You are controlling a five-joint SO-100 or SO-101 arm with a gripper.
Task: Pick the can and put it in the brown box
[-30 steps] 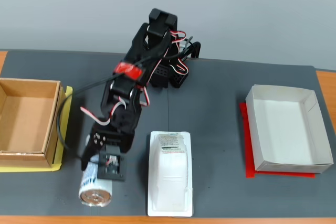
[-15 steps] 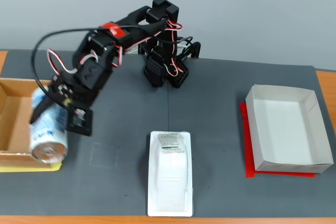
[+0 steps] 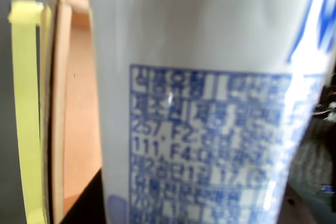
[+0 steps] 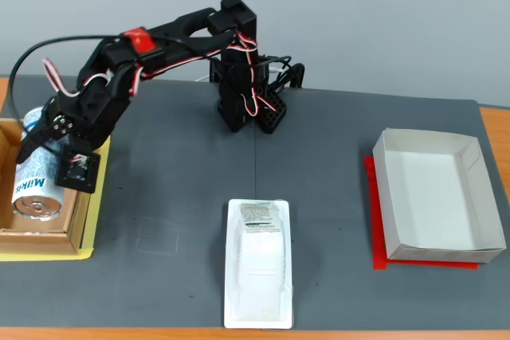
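Observation:
In the fixed view the white can with blue lettering and a silver end hangs tilted over the brown box at the table's left edge. My gripper is shut on the can's sides, and the black arm reaches in from the right. Whether the can touches the box floor cannot be told. The wrist view is filled by the can and its blue print, with the brown box wall standing to its left.
A yellow sheet lies under the brown box. A white plastic tray package lies at the front centre. A white paper box sits on a red mat at the right. The arm's base stands at the back centre.
The gripper lifted the can off the table near the front edge and carried it left. It now hangs over the brown box instead of beside it.

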